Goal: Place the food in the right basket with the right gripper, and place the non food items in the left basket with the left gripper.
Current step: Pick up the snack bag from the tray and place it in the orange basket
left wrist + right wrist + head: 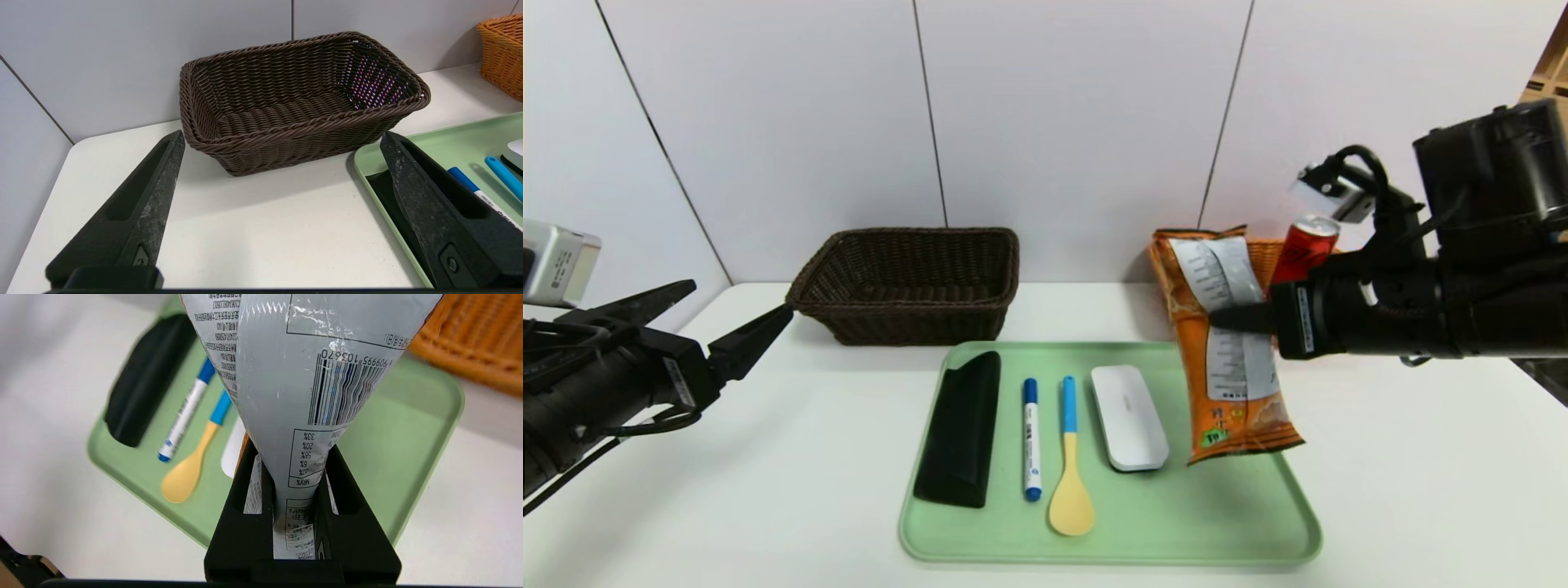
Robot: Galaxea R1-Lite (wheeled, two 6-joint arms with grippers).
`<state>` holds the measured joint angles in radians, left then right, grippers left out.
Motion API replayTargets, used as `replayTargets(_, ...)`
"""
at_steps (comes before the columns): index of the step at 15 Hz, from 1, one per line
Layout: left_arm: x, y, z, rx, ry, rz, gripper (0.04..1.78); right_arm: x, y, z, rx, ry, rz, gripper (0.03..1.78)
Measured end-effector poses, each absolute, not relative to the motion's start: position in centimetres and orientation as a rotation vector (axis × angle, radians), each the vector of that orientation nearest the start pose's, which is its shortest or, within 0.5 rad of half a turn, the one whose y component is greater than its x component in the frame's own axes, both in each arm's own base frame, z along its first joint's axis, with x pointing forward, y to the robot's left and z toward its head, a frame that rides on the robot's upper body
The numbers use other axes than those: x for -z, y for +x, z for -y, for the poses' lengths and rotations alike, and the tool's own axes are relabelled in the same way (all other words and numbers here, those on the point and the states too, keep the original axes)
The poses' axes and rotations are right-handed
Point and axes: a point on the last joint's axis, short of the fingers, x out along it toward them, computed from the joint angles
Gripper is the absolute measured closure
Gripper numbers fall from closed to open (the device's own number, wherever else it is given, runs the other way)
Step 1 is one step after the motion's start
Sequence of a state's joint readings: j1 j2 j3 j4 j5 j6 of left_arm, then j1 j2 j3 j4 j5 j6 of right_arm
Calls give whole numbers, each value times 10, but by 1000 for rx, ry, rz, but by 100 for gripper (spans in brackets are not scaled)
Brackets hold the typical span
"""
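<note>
My right gripper is shut on the orange snack bag, pinching its silvery-white back. The bag hangs in the air over the right part of the green tray. Behind it a red soda can stands in the orange basket, which is mostly hidden. On the tray lie a black case, a blue-capped marker, a yellow spoon and a white case. My left gripper hovers open at the table's left, facing the dark brown basket, which holds nothing.
Both baskets stand against the white back wall. The green tray sits at the middle front of the white table. Bare tabletop lies between my left gripper and the brown basket, and also right of the tray.
</note>
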<state>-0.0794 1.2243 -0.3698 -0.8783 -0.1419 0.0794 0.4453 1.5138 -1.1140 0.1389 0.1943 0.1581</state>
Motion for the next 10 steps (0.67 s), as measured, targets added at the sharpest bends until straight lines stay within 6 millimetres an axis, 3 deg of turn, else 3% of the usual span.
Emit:
replayTargets(3,-202,172,17,221,80,28,13,-282,241,-110,-566,118,-458,151)
replayTargets(6,-202,173,17,221,79,26,13,-307,268,-102,-525,120,-244,151)
replayTargets(10,-203,176,17,221,79,28,13,-307,311,-86,-441,28,-118,152)
